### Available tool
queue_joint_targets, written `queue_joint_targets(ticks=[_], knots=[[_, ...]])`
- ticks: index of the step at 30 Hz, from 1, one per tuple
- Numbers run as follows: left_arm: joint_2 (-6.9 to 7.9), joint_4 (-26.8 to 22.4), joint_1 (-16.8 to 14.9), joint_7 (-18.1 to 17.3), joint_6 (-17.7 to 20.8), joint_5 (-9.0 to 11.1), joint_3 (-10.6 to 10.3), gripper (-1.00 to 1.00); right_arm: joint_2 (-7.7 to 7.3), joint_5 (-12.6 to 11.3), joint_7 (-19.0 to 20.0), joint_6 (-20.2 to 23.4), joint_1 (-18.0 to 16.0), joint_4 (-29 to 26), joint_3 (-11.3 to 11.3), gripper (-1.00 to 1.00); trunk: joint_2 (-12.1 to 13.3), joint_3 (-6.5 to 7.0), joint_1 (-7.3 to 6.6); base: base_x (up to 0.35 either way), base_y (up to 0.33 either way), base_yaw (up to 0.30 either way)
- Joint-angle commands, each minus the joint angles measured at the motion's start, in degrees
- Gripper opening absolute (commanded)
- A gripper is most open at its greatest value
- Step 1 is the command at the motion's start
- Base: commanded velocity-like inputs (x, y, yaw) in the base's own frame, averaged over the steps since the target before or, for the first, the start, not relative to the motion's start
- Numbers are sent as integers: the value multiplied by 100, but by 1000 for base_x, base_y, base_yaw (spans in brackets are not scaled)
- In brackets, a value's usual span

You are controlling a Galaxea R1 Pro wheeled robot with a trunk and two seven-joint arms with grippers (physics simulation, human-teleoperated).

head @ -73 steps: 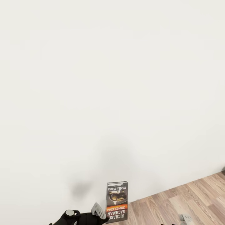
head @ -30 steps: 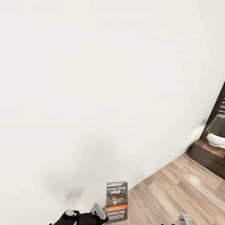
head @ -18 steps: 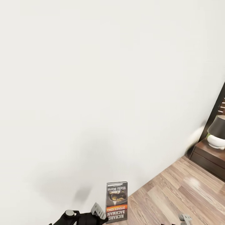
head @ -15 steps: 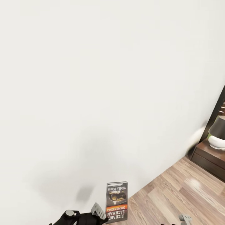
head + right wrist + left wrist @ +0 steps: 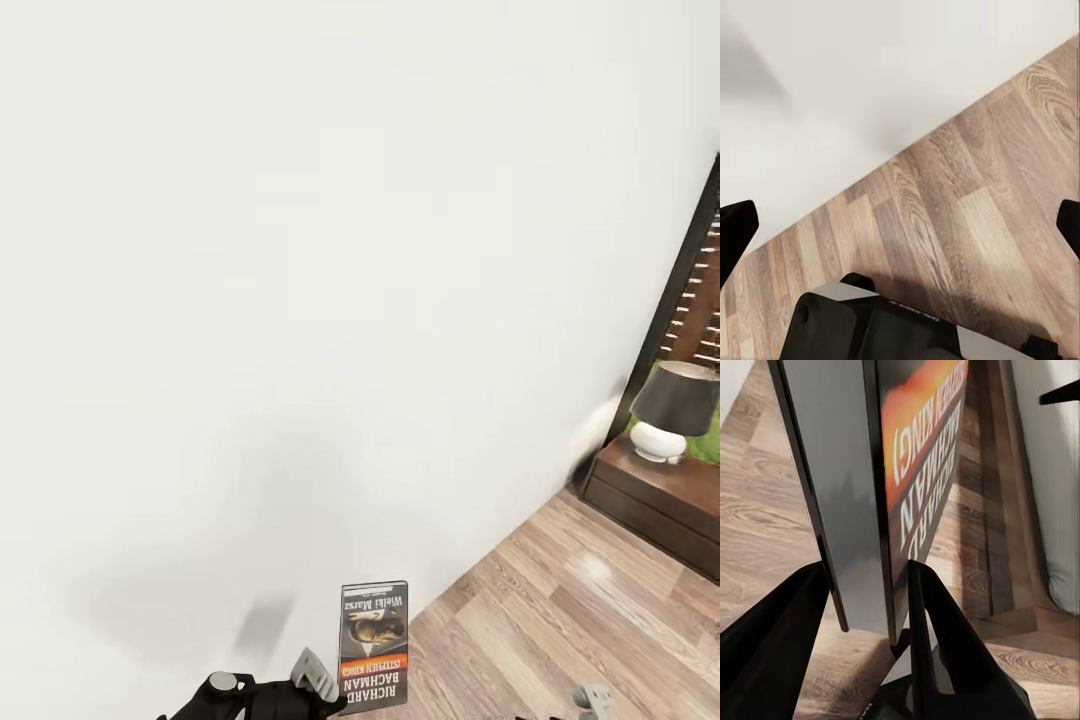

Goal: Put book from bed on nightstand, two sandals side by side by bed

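Observation:
The book [image 5: 373, 645] stands upright, its cover upside down, at the bottom middle of the head view. My left gripper [image 5: 320, 688] is shut on its lower edge. In the left wrist view the black fingers [image 5: 937, 637] clamp the book [image 5: 907, 472] from both sides above the plank floor. My right gripper [image 5: 900, 225] is open, its fingertips wide apart over bare floor beside the wall; one grey tip [image 5: 592, 697] pokes in low on the right. The nightstand [image 5: 650, 492] stands at the far right against the wall, cut off by the frame edge. The bed shows at the right of the left wrist view; the sandals are out of view.
A white wall [image 5: 300, 300] faces me close ahead. A lamp [image 5: 672, 410] with a dark shade and white base sits on the nightstand. A dark window frame [image 5: 685, 270] rises behind it. Wood-plank floor [image 5: 560, 620] stretches towards the nightstand.
The camera has turned right: the wall slid left, and the nightstand, lamp and window frame came further into view. The book stays in my left gripper, and both arms hold their pose.

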Motion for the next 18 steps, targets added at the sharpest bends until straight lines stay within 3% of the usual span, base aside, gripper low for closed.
queue_joint_targets(ticks=[1,18], knots=[[2,-4,-2,-11,31,31,-10,-100,-4,-58,12,52,-2,-1,23,100,-7,-7,3,0,0,-265],[2,-4,2,-11,30,31,-11,-100,-8,-58,13,54,-2,-1,23,100,-7,-36,3,0,0,-273]])
